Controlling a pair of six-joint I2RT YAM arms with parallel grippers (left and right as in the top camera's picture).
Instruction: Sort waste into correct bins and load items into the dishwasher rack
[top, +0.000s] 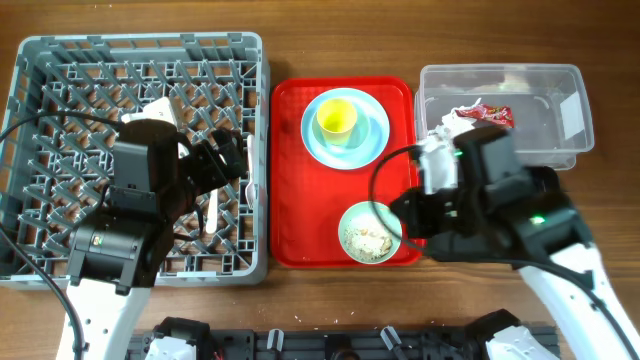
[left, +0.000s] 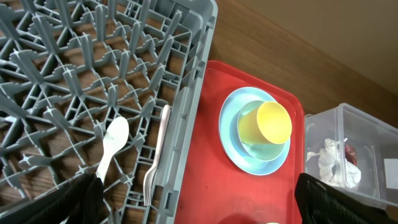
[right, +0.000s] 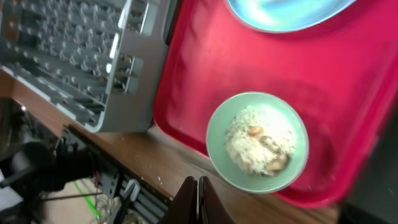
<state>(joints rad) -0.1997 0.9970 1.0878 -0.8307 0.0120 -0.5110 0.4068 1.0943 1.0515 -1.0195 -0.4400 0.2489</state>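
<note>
Your right gripper (right: 196, 198): pinched together, empty. The green bowl (right: 215, 134) of rice (right: 258, 137) sits just ahead and right of it, on the tray's (right: 199, 81) near corner. Right arm is nearer; left gripper (left: 205, 200) gapes over the rack (left: 198, 56).

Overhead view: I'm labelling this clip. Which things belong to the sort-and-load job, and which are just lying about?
Job: grey rack, clear tub, paper wad, blue plate, yellow cup, green bowl with food scraps, white spoon, fork.
Lying about: red tray, wooden table.
</note>
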